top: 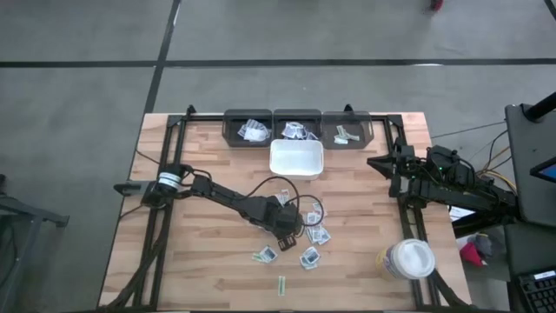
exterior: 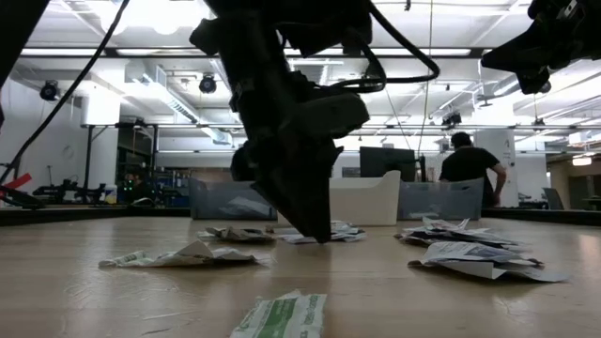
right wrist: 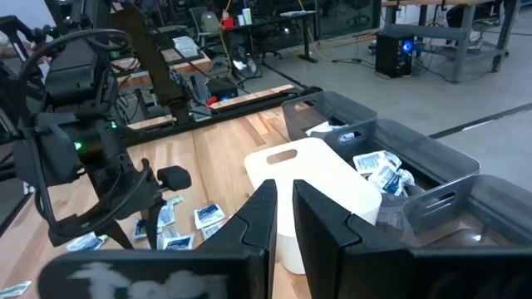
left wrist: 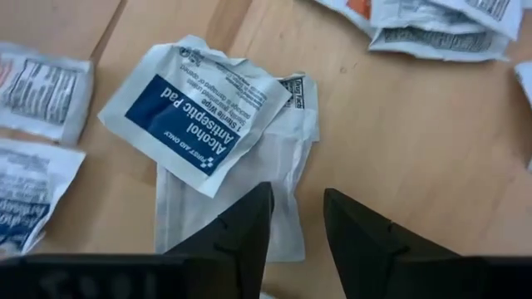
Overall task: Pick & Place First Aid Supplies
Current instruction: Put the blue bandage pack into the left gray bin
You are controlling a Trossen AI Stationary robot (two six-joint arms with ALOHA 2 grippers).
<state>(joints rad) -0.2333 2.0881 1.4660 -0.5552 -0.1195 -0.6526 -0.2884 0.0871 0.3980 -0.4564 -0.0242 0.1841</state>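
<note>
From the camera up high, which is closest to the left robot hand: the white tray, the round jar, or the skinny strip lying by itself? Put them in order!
Measured from the left gripper, in the high view:
1. The skinny strip, alone toward the table's near edge.
2. The white tray, toward the bins at the far edge. These two are fairly close to call.
3. The round jar, clearly farthest, off toward the right arm's side.

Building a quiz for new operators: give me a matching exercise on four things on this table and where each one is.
Things:
1. white tray
2. white-lidded jar
3. alcohol pad packet
4. left tool

Places:
A. near the table's front right corner
B. lying across a plain white packet
C. just in front of the three dark bins
D. low over the scattered packets at the table's middle

Pairs: 1-C, 2-A, 3-B, 4-D
</note>
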